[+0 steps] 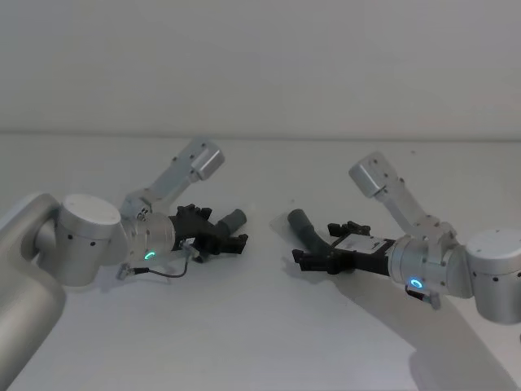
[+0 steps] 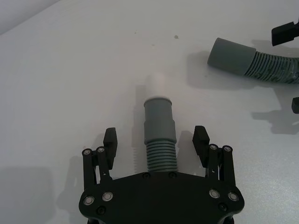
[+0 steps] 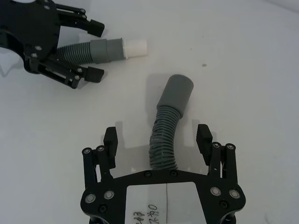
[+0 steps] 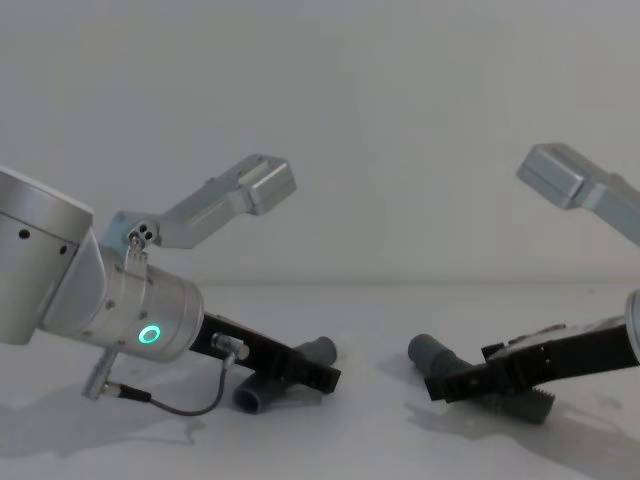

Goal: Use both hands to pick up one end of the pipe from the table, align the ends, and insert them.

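In the head view both arms lie low over the table [image 1: 260, 342]. The left gripper [image 1: 224, 228] sits left of centre and the right gripper [image 1: 317, 243] right of centre, their fingertips facing across a bare gap.

In the left wrist view, the left gripper's fingers are spread. They straddle the ribbed part of the left pipe piece [image 2: 159, 126] without touching it. The piece's white tip [image 2: 158, 86] points away from the palm.

In the right wrist view, the right gripper likewise gapes around the right pipe piece [image 3: 180, 91], which curves away from it.

In the chest view both pieces rest on the table at bottom centre.
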